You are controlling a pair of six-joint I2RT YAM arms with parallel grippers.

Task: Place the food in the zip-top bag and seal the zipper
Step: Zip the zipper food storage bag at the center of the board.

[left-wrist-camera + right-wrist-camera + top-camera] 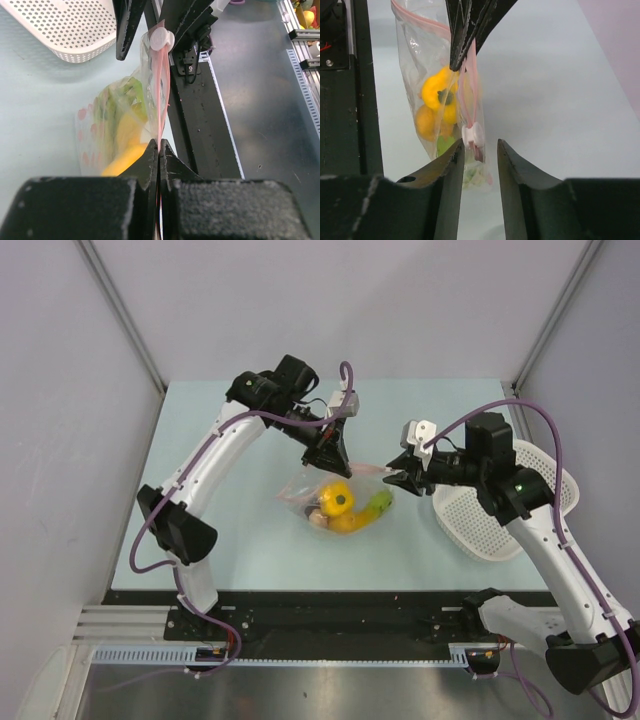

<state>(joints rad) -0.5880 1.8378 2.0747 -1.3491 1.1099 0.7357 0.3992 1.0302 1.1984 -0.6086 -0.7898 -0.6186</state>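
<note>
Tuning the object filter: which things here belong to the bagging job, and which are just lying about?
In the job:
zip-top bag
food inside it
zipper and its white slider
left gripper, shut on the zipper
right gripper, open at the slider

Lying about:
white perforated basket

Clear crinkly plastic zip-top bag (92, 135): transparent, faint pink-red printed dots. Narrow zipper strip (161, 95): pink-red. Round plastic slider (161, 39): white. Bagged food (338, 502): yellow, orange-yellow, green. Perforated plastic basket (470, 525): white, dotted with holes. Counter (250, 540): pale blue-green.
</note>
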